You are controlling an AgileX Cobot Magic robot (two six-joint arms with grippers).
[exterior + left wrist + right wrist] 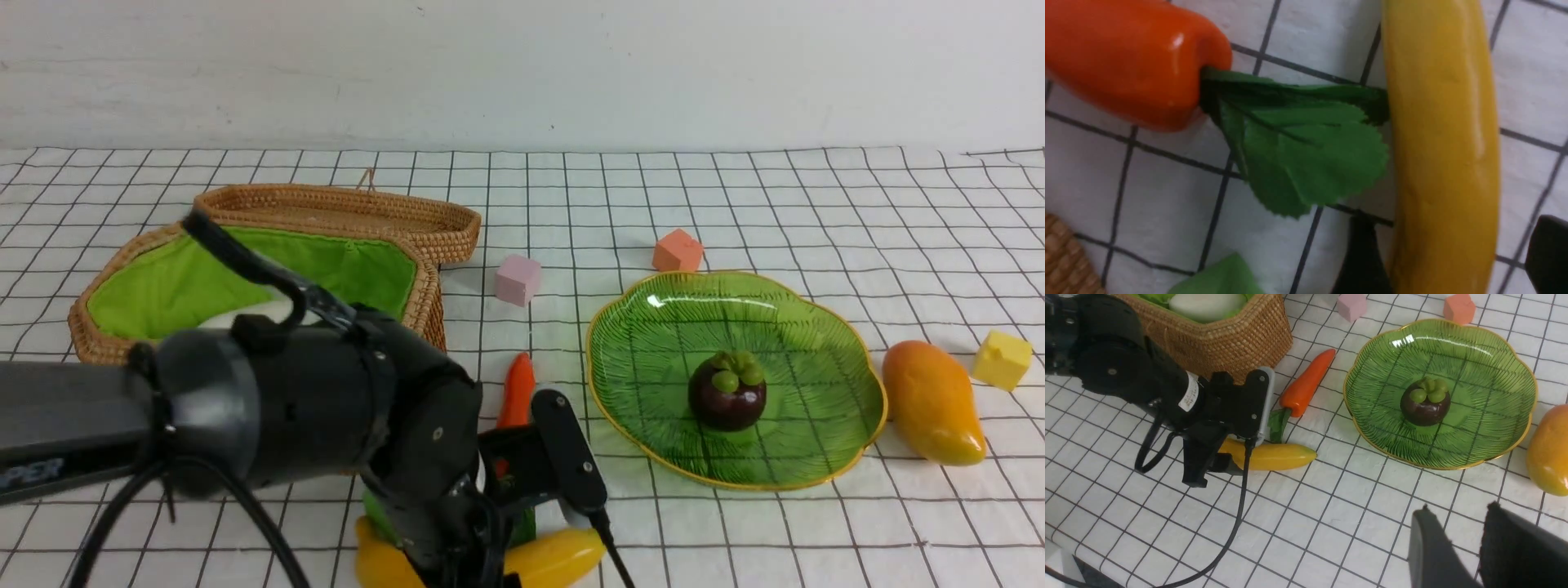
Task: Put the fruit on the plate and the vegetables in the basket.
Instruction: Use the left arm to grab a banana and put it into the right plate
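Glossy, smooth curved yellow plastic banana [1445,143]; shiny orange carrot [1126,61]; rough brown woven wicker basket [1229,339]; gleaming ribbed green glass plate [1494,375].

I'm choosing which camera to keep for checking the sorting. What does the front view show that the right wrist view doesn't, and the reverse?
Only the front view: the yellow cube beyond the mango, and the lid lying open behind the basket.
Only the right wrist view: the right gripper, empty, and the banana nearly end to end.
Both: the mangosteen on the plate, the carrot, the pink cube, the orange cube, and the left gripper at the banana.
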